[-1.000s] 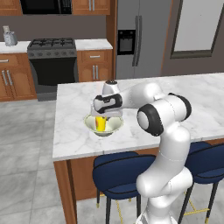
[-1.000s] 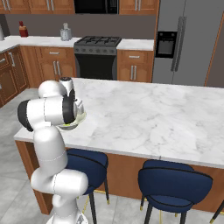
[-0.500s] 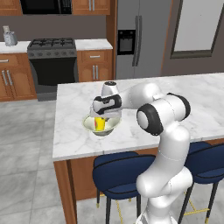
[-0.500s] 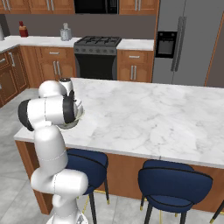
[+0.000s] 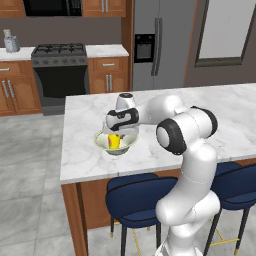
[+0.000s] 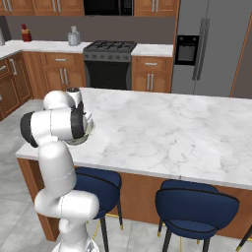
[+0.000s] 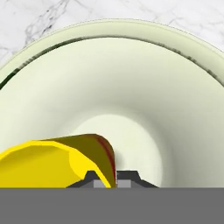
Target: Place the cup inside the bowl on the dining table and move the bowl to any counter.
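The pale cream-green bowl (image 5: 104,145) stands on the dining table (image 5: 85,162) near its left front corner. Inside it is the small yellow cup (image 5: 115,143), tilted in the hand view, where the cup (image 7: 39,166) is up at my fingertips, above the bowl (image 7: 131,87) floor. My gripper (image 5: 116,133) reaches down into the bowl from above, and the gripper (image 7: 111,181) is shut on the cup's rim wall, one fingertip (image 7: 92,181) on each side of it. From the right base view the arm hides most of the bowl (image 6: 87,132); the table (image 6: 172,133) stretches off to the right.
A marble counter (image 5: 105,50) over brown cabinets runs along the back wall beside the stove (image 5: 59,70) and the fridge (image 5: 157,45). A canister (image 5: 11,42) stands on the counter's left part. Blue stools (image 5: 135,197) sit under the table's front edge.
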